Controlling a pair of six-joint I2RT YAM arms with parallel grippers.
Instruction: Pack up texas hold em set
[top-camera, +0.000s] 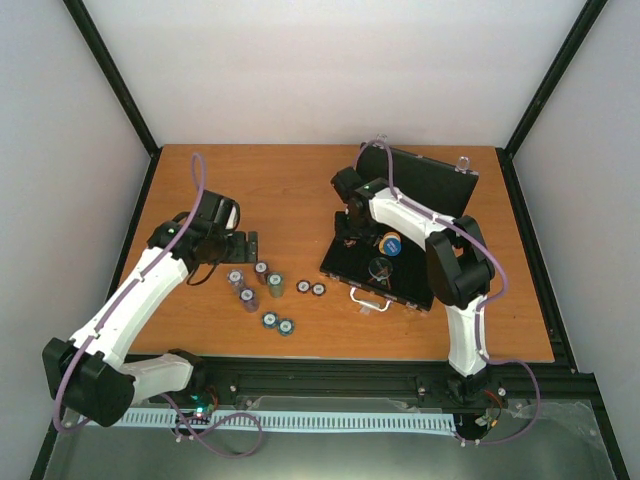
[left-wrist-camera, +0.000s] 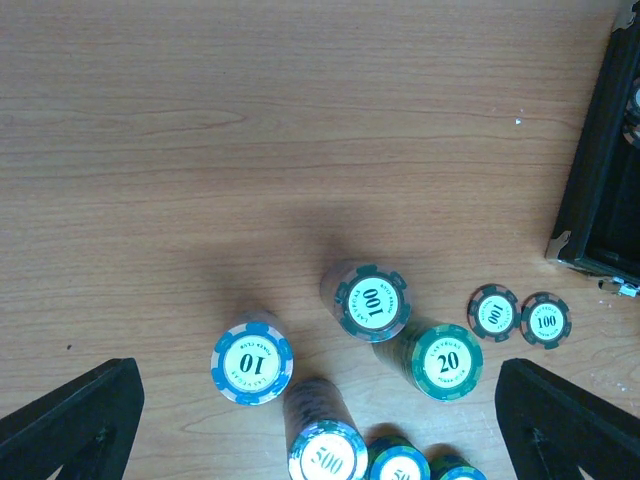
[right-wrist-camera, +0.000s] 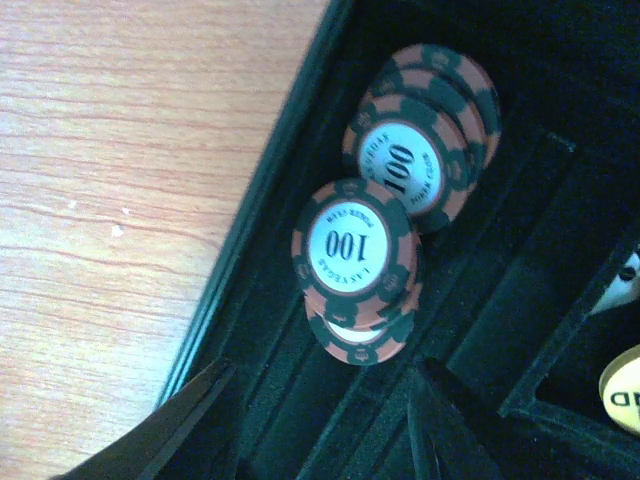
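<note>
**Chips loose at left, open case at right**

The left tool hangs with its jaws spread wide, grasping nothing, over a cluster of chips on the worktop. Below it four stacks stand upright with faces up: a "10" stack, a "500" stack, a "100" stack and a "20" stack. Just right of these, two single "100" chips lie flat, side by side. Two shorter stacks stand nearer the arms.

Further right, the case lies open on the right half of the worktop. Its long axis runs left to right, skewed so that the right end sits nearer the arms. The handle on the near edge points toward the arms. The lid stands up from the far edge. A blue disc rests in the base.

The right tool hovers over the base's left end, jaws part-way apart with nothing between them. Just ahead of its fingers a row of red "100" chips lies overlapping along a groove beside the case's left wall.
</note>
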